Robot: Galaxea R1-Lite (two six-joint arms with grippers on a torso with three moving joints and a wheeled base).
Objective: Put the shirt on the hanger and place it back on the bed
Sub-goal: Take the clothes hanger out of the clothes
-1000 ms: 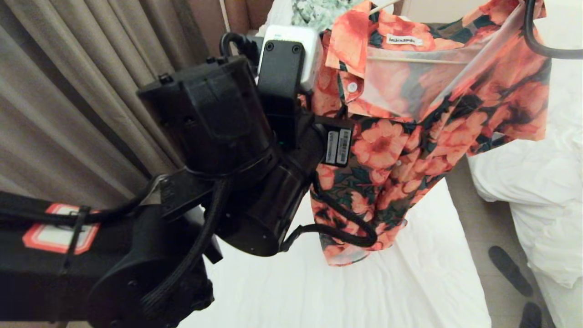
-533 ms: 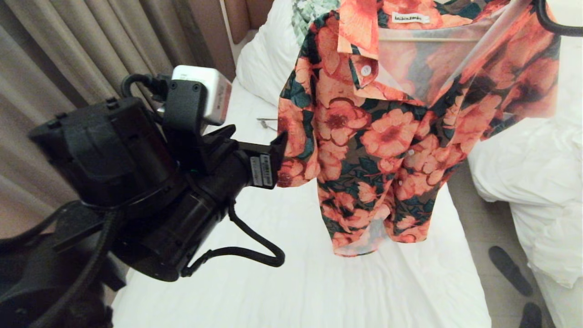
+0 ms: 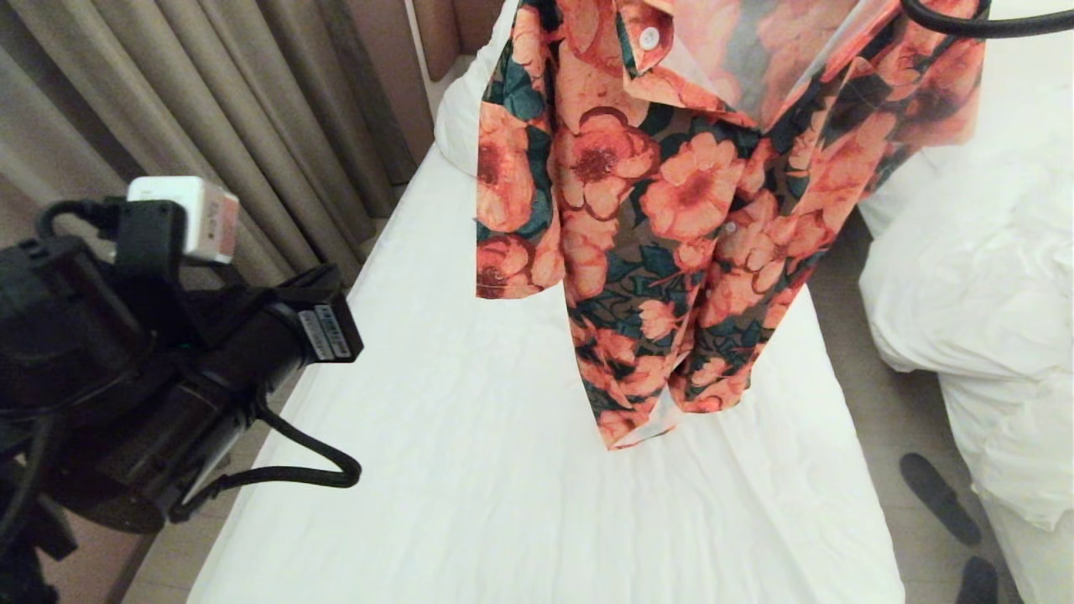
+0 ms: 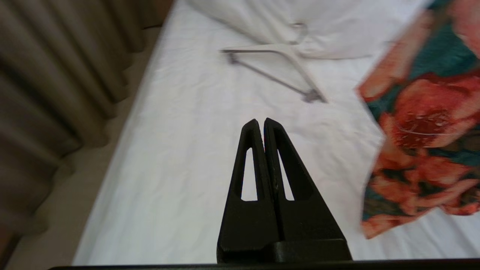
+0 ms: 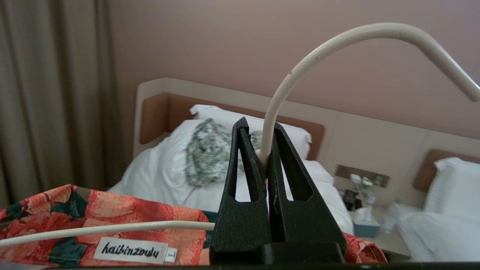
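Right tool (image 5: 264, 159) pinches the hanger (image 5: 337, 48), shirt (image 3: 671, 210) hanging above the bed (image 3: 503, 470); left tool (image 4: 261, 125), pressed together, beside the shirt.

Changes we record since a second ago:

- Left gripper (image 4: 261, 125): was pressed against the shirt (image 3: 671, 210) at its left side; we now find it drawn back and lower, at the bed's (image 3: 470, 470) curtain-side edge, clear of the cloth, fingers together and empty.
- Shirt: sits higher in the head view, collar and label gone above the top edge; left sleeve, formerly hidden, hangs free.
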